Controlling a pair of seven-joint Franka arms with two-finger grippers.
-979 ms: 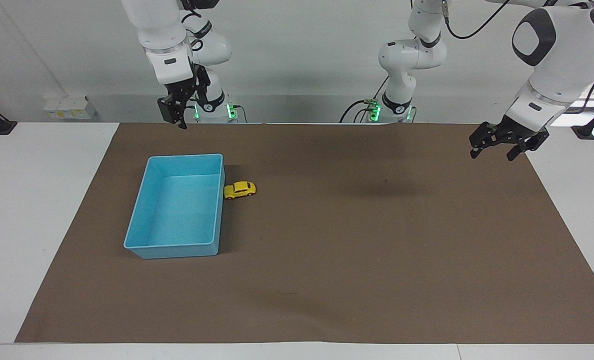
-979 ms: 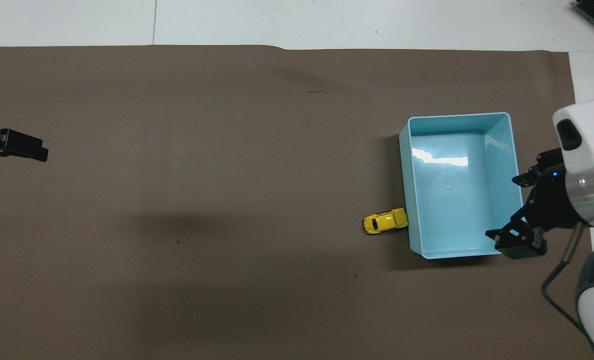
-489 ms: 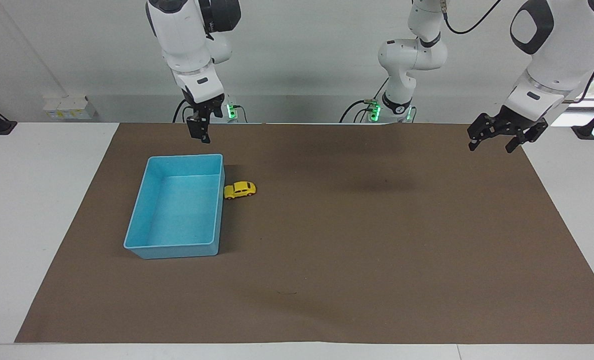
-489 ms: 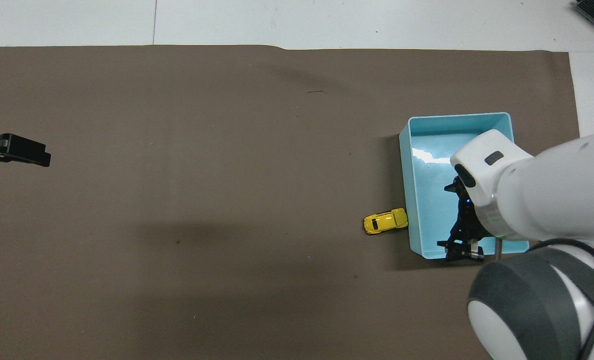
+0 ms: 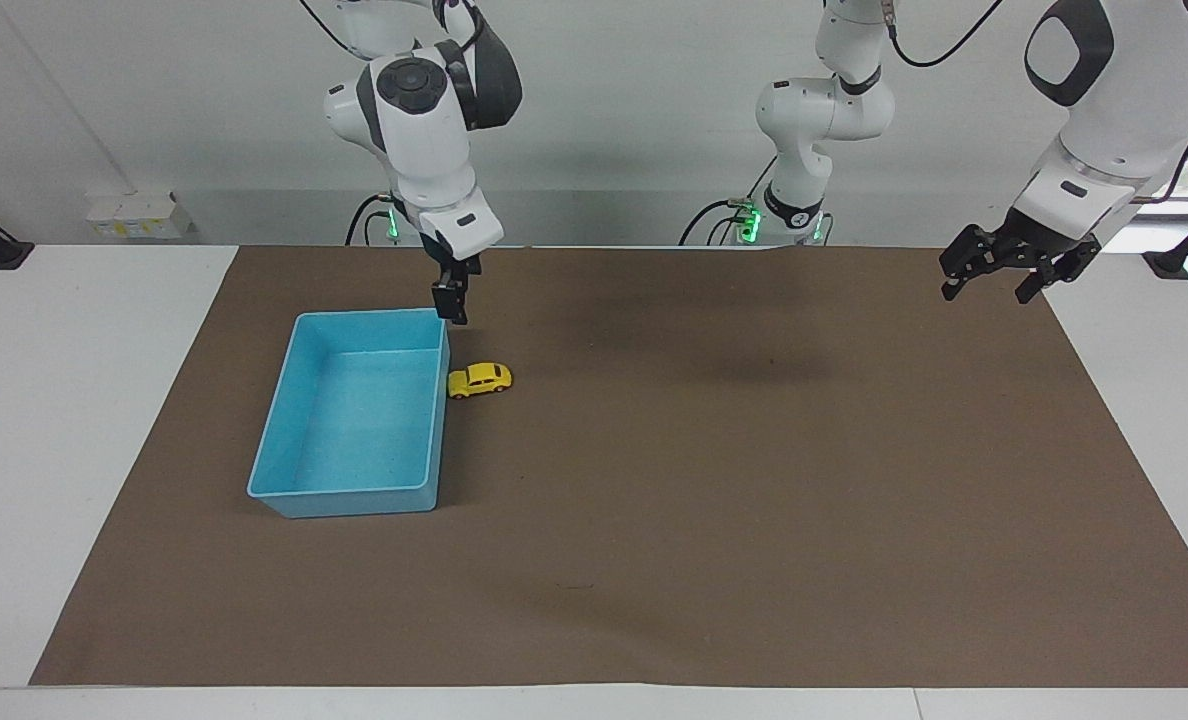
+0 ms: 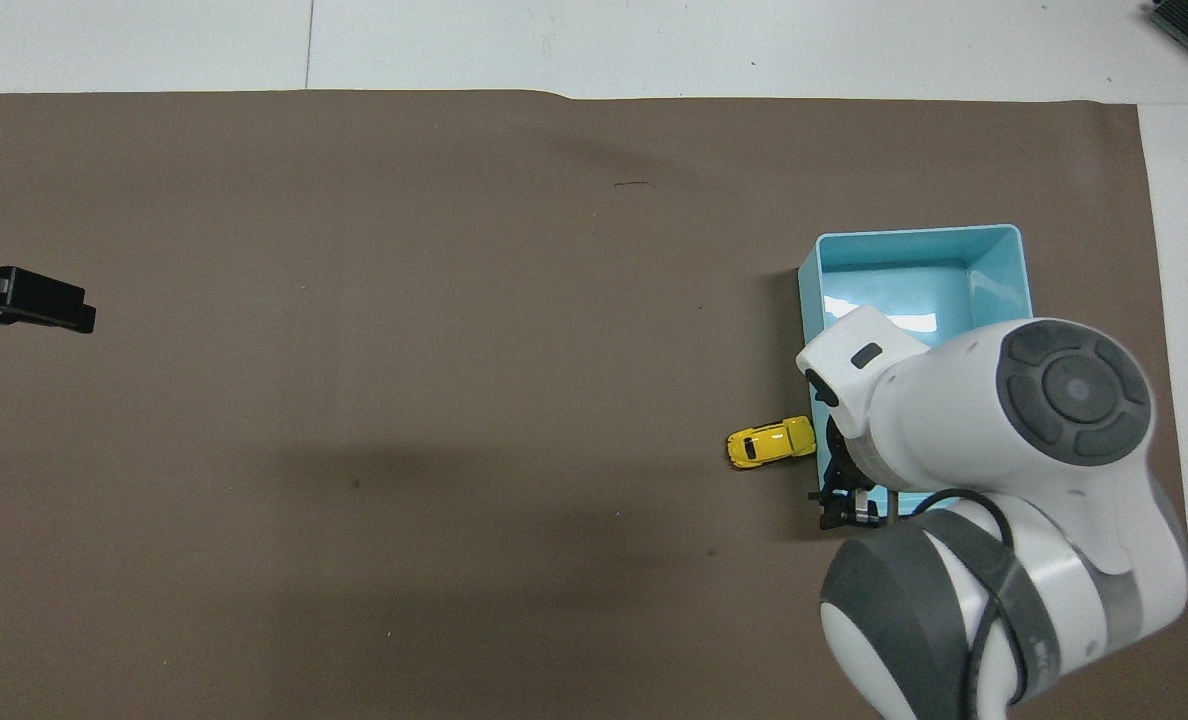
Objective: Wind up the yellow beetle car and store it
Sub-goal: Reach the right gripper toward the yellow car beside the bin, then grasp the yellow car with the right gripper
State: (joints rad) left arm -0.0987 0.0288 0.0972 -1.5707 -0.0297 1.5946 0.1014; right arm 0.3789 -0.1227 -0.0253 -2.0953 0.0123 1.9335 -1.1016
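Note:
The yellow beetle car (image 5: 480, 379) stands on the brown mat, touching the outer wall of the blue bin (image 5: 354, 500) on the side toward the left arm's end. It also shows in the overhead view (image 6: 771, 442), beside the bin (image 6: 914, 232). My right gripper (image 5: 451, 303) hangs in the air over the bin's corner closest to the robots on the car's side, apart from the car; in the overhead view (image 6: 844, 510) the arm covers much of the bin. My left gripper (image 5: 994, 280) is open and empty, waiting over the mat's edge at its own end (image 6: 34, 302).
The brown mat (image 5: 704, 480) covers most of the white table (image 5: 74, 400). The bin is empty. A small dark mark (image 6: 634, 184) lies on the mat, farther from the robots than the bin.
My right arm has swung from above the mat's edge by its base, across the bin's nearer end, and lowered toward the bin's corner by the car. The left gripper rose slightly. Car and bin have not moved.

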